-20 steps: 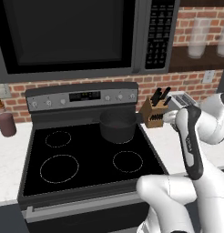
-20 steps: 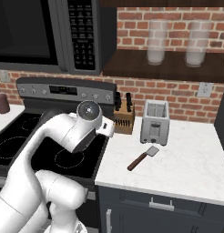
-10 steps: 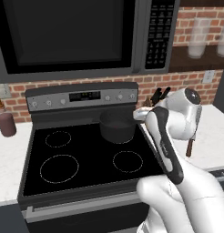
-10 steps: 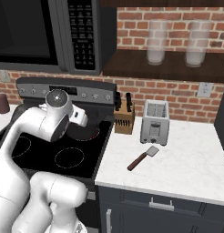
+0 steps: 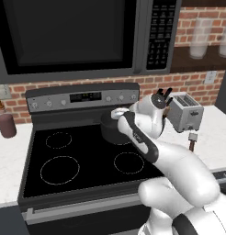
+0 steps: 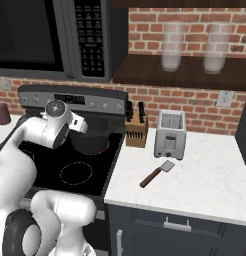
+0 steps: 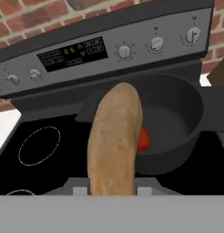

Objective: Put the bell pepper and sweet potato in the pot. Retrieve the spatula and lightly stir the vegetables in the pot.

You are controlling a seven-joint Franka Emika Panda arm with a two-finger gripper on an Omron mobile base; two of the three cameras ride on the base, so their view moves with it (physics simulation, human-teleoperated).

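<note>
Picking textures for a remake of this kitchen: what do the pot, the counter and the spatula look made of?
Pot: dark grey metal, matte, with an even dull sheen on its wall. Counter: white stone, probably marble, given faint grey veining and a smooth polish. Spatula: pale, likely metal blade on a reddish-brown handle that looks like wood, though plastic is possible.

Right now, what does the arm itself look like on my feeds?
The arm is glossy white, made of thick rounded segments, with a dark band along the forearm link. In the right base view a round grey joint cap sits on the wrist. No cables show, but there is small printed lettering on the dark band.
</note>
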